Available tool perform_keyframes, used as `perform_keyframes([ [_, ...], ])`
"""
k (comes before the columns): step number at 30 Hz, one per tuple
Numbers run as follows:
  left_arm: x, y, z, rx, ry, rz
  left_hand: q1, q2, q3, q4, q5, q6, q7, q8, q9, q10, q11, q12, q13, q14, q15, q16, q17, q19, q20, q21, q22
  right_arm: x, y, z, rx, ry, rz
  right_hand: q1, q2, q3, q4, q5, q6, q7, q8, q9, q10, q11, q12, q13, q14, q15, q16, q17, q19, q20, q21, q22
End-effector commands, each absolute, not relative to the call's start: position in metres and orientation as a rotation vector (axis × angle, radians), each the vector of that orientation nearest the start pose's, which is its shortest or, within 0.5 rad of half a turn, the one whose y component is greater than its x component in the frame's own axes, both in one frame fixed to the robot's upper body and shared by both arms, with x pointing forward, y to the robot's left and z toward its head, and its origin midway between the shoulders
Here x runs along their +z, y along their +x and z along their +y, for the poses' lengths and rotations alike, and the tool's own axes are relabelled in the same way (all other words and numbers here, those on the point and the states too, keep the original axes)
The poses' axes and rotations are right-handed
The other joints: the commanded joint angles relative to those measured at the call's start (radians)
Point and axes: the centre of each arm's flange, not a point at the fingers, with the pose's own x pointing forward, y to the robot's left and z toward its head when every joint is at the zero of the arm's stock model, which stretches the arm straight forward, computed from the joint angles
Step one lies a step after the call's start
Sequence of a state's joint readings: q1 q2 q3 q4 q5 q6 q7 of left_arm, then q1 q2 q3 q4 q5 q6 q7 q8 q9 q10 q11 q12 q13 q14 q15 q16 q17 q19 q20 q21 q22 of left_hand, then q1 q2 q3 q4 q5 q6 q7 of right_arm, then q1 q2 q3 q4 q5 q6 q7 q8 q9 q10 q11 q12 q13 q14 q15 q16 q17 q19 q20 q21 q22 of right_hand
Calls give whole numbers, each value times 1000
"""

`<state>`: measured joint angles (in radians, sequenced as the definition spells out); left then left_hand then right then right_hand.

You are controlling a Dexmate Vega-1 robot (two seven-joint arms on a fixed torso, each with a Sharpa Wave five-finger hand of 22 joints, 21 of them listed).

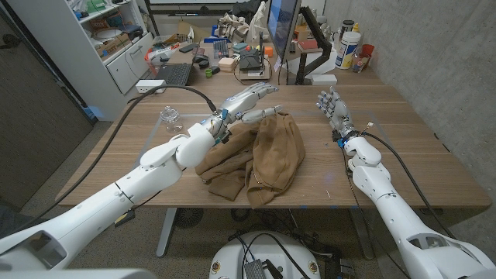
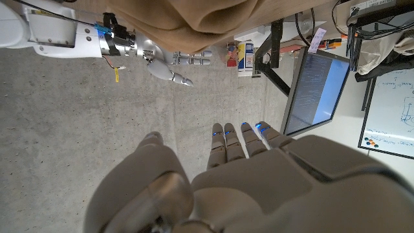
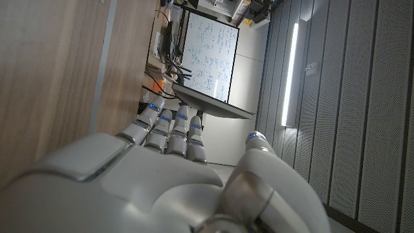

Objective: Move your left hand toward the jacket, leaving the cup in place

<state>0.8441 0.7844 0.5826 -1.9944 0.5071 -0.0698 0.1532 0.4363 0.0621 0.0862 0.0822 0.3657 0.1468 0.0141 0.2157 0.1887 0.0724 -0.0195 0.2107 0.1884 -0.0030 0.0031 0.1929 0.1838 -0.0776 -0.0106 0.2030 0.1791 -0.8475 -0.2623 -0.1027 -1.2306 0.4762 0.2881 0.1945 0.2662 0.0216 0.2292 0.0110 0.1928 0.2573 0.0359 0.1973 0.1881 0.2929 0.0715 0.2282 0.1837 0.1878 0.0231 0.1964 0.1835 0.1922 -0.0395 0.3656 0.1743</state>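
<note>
Over the table (image 1: 403, 147) middle, we see the brown jacket (image 1: 260, 155) lying crumpled, long axis running near to far. Our left robot hand (image 1: 248, 103) hovers open and empty at its far edge, nearer than the open right robot hand (image 1: 332, 107). Behind-left stands the clear cup (image 1: 170, 118), apart.

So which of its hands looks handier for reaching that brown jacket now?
The left hand, probably: it is open above the far edge of the jacket, with the cup standing apart beside its arm. The right hand is open too, but off to the jacket's side.
</note>
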Motion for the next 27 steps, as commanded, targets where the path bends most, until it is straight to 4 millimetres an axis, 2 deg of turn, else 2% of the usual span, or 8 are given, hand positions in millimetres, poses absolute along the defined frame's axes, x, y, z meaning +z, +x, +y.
perform_keyframes([
  [1,43,509,122,-190,1285,-1082,10,-3,-8,2,3,5,-1,-3,1,0,3,-1,4,-1,3,-3,2,-7,-1,-2,3,-17,659,-293,202,131,-666,-3,9,2,-2,5,5,0,2,3,8,-1,-4,3,7,0,-3,3,10,0,-5,5],
  [27,34,521,122,-235,1324,-1041,11,0,-15,3,3,12,-2,-5,1,-1,0,-2,5,-1,5,-3,2,-11,4,-2,3,-15,663,-287,202,126,-670,-4,10,0,-4,5,6,1,1,3,10,-2,-5,3,9,0,-3,3,13,3,-13,5],
])
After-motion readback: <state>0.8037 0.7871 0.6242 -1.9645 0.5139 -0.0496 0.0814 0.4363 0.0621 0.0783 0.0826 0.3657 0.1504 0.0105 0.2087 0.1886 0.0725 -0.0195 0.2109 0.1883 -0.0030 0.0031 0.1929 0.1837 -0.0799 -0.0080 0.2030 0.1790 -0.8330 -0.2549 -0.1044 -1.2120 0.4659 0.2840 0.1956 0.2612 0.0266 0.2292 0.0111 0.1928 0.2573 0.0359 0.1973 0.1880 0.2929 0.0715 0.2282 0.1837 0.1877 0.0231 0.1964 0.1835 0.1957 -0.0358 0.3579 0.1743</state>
